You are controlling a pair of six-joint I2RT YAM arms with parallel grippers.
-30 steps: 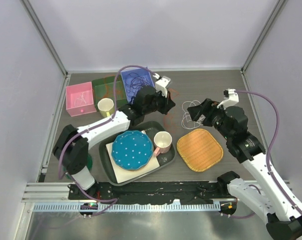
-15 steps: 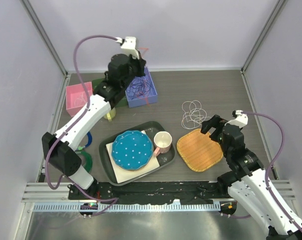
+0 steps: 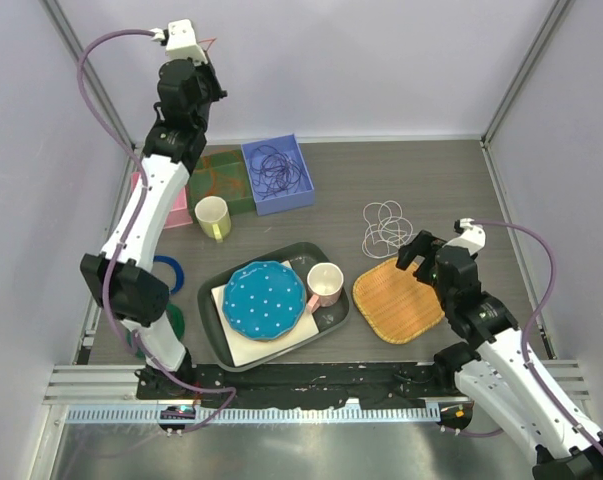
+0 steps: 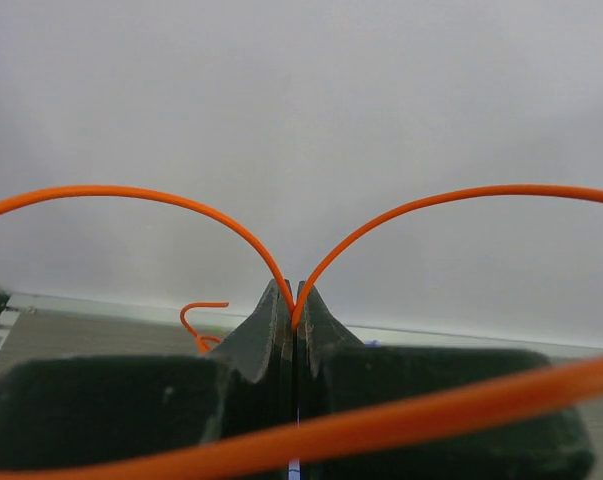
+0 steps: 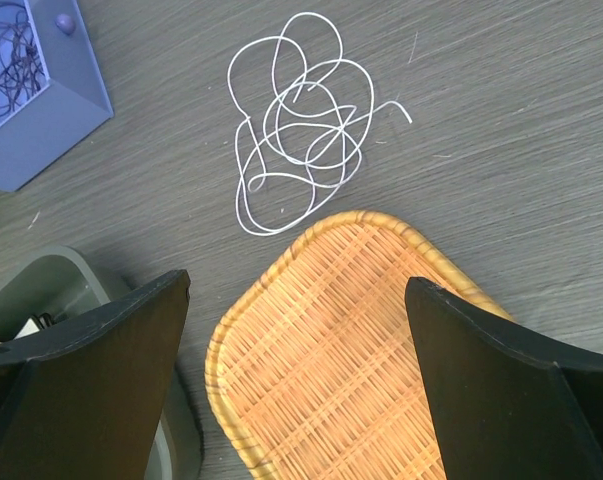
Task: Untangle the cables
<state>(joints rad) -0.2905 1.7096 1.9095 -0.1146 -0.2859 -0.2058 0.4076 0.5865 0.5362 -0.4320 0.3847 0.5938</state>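
My left gripper [image 3: 203, 62] is raised high at the back left, above the boxes. In the left wrist view it [image 4: 295, 308] is shut on a thin orange cable [image 4: 161, 195] that arcs out to both sides of the jaws. A white cable [image 3: 384, 228] lies in loose loops on the table, just beyond the woven mat. My right gripper [image 3: 413, 252] is open and empty and hovers over the mat's far edge [image 5: 296, 330], short of the white cable [image 5: 296, 120]. A dark purple cable [image 3: 273, 165] lies in the blue box [image 3: 306, 190].
A green box [image 3: 221, 185] with faint orange strands and a pink box [image 3: 146, 195] stand left of the blue box. A yellow cup [image 3: 212, 215], a dark tray [image 3: 336, 315] with a dotted plate [image 3: 264, 298] and pink mug [image 3: 325, 283], and a woven mat [image 3: 399, 298] fill the middle.
My left arm rose from the table's middle, passed over the blue box and swung high to the back left with the orange cable. My right arm drew back from the white cable.
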